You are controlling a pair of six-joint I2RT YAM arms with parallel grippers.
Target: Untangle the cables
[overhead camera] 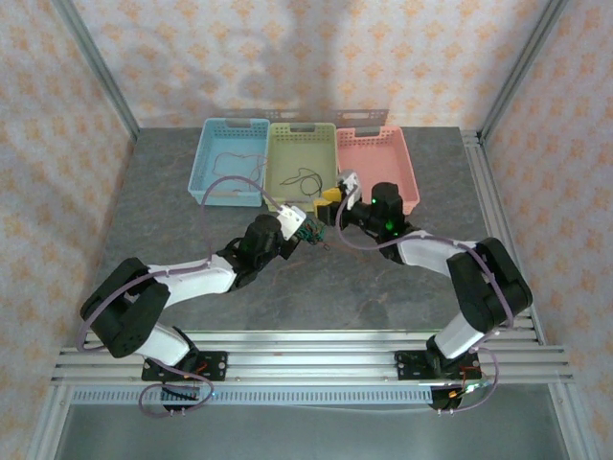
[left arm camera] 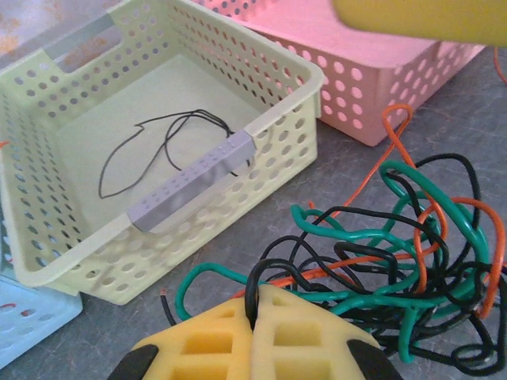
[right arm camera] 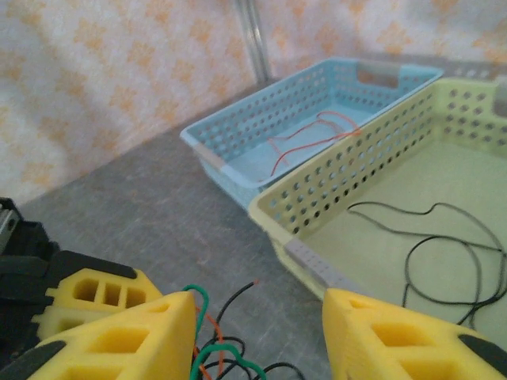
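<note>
Currently left gripper (left arm camera: pixel 255 313) (yellow foam pads (left arm camera: pixel 309 336)) is clenched on a black strand (left arm camera: pixel 252 289) at the near edge of the knot of thin green, black and orange cables (left arm camera: pixel 380 261); the rest of the knot fans out just ahead and right of its pads. Right gripper (right arm camera: pixel 260 317) hangs over the same knot, jaws parted, gripping nothing; wires sit just below, between its pads. Beyond its pads: pale-green perforated plastic basket (right arm camera: pixel 348 170) holding one loose black wire (right arm camera: pixel 406 273), then light-blue perforated basket (right arm camera: pixel 261 107) holding an orange wire (right arm camera: pixel 305 146). Judgement: near weightless, floppy, springy, snag-prone; tugging one drags the clump. Best grab a single-colour outer loop, e.g. the orange one farthest from left's pads, and pull slowly against that anchor.
</note>
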